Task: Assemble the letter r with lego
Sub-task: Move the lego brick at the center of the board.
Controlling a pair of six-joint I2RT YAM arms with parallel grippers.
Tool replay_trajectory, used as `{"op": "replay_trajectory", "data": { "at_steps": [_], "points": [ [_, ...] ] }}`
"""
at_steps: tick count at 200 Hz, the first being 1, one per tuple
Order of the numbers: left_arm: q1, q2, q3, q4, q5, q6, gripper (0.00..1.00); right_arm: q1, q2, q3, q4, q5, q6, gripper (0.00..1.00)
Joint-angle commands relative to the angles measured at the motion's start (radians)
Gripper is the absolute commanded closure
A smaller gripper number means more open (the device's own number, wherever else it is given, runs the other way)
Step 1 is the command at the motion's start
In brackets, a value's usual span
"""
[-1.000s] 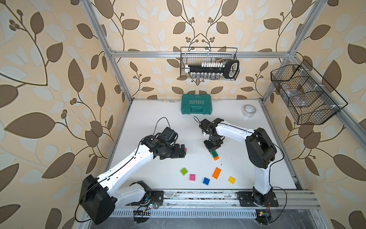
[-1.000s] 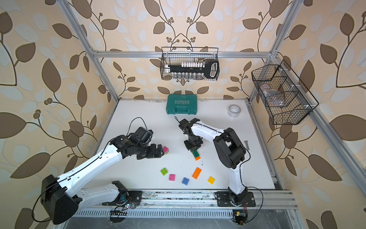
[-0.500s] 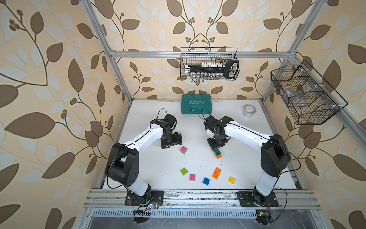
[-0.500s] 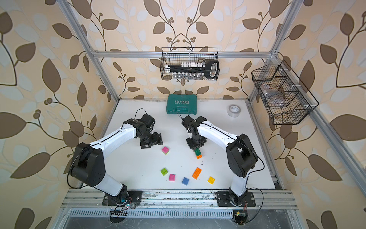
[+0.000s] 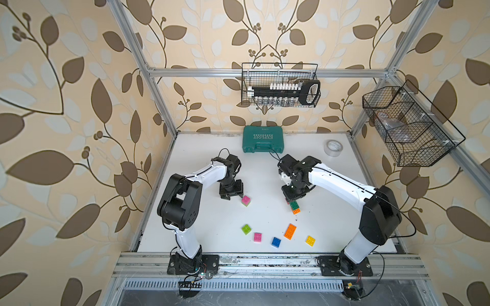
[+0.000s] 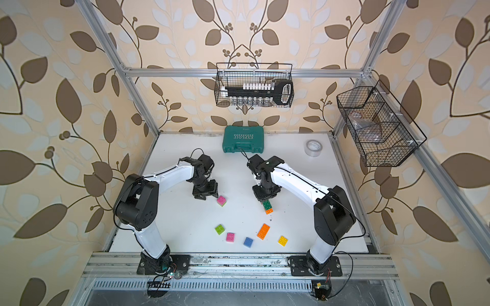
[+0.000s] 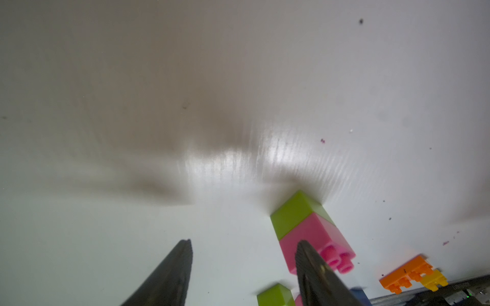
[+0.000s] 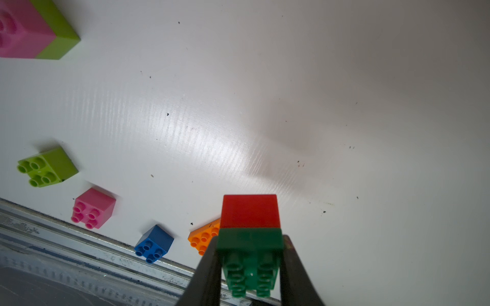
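Note:
A pink brick on a lime brick (image 5: 246,200) (image 7: 305,225) stands on the white table (image 5: 201,225). My left gripper (image 5: 233,197) (image 7: 244,242) is open just beside it, with only table between the fingers. My right gripper (image 5: 291,198) (image 8: 250,238) is shut on a dark green brick (image 8: 249,246) (image 5: 293,204) joined to a red brick (image 8: 250,210). In both top views an orange brick (image 5: 296,211) (image 6: 269,211) adjoins the green one. Loose lego lies near the front: lime (image 5: 246,229), pink (image 5: 257,237), blue (image 5: 276,242), long orange (image 5: 290,231), yellow (image 5: 310,240).
A teal tool case (image 5: 263,139) lies at the back of the table, with a tape roll (image 5: 333,147) to its right. Wire baskets hang on the back wall (image 5: 281,88) and the right wall (image 5: 408,127). A metal rail (image 5: 265,262) runs along the front edge.
My left gripper came down beside the pink-and-lime stack with narrower jaws. My right gripper shifted slightly right, still holding its stack.

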Motion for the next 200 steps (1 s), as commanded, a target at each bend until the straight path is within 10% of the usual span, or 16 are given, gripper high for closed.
{"op": "replay_trajectory", "data": {
  "at_steps": [1,200],
  "points": [
    [-0.039,0.027,0.043,-0.021,-0.005,0.028,0.36,-0.001,-0.024,-0.015,-0.016,-0.014,0.01,1.0],
    [-0.246,-0.071,-0.139,0.289,0.276,-0.106,0.28,0.013,-0.106,0.015,-0.046,-0.001,-0.047,1.0]
  ]
}}
